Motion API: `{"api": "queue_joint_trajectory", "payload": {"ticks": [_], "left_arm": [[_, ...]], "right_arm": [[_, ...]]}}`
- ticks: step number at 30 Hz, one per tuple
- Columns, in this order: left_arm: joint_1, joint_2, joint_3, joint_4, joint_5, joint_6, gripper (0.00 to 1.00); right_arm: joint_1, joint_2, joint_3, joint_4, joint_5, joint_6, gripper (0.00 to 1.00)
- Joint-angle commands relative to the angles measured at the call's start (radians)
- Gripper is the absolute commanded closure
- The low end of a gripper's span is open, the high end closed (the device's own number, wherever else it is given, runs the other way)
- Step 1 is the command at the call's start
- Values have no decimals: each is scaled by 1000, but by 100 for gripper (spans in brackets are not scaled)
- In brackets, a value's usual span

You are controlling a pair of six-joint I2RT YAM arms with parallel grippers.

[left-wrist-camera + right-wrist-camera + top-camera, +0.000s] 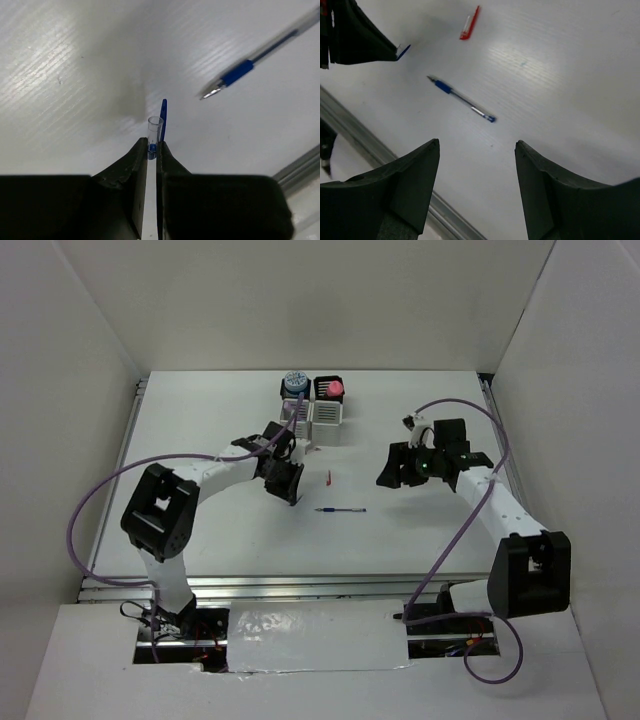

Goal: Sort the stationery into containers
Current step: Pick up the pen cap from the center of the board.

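Note:
My left gripper (290, 485) is shut on a clear pen cap with a blue clip (155, 129), held just above the table; its tip also shows in the right wrist view (403, 50). An uncapped blue pen (341, 510) lies on the table to its right and shows in both wrist views (250, 65) (462, 99). A small red pen cap (329, 478) lies nearby (470, 23). The block of pen cups (313, 418) stands at the back, with a blue roll (294, 383) and a pink-capped tube (333, 389) inside. My right gripper (400, 472) is open and empty (477, 145), above the table right of the pen.
White walls enclose the table on three sides. A metal rail (365, 145) runs along the table's near edge. Purple cables loop from both arms.

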Motion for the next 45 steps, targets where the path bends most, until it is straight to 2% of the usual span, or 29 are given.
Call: {"api": "queue_joint_trajectory", "payload": {"ticks": [1,7,10,11,12,16,21,23,33,45], "left_arm": [[-5,-149,0,76,51,36,98],[-61,-289,1,148,-57,64,100],[-107,-332,15,173,-110,49,100],[-117,-337,19,177,-126,44,100],[-127,-342,24,177,-180,41,100],[-180,-328,56,148,-272,47,100],[-197,-314,56,134,-363,18,100],[-206,-316,53,147,-393,4,100],[-232,-294,76,139,-378,-20,100],[-235,-270,93,130,-348,-51,100]], "right_arm": [[36,-36,-6,67,-80,85,31],[99,47,105,104,-229,243,29],[127,54,92,230,-311,393,28],[133,53,81,322,-330,441,28],[140,56,75,361,-333,516,28],[180,74,104,426,-304,614,29],[231,131,162,338,-120,662,30],[243,156,169,332,-99,685,29],[279,237,201,407,-63,798,31],[314,288,239,435,-75,849,41]]}}
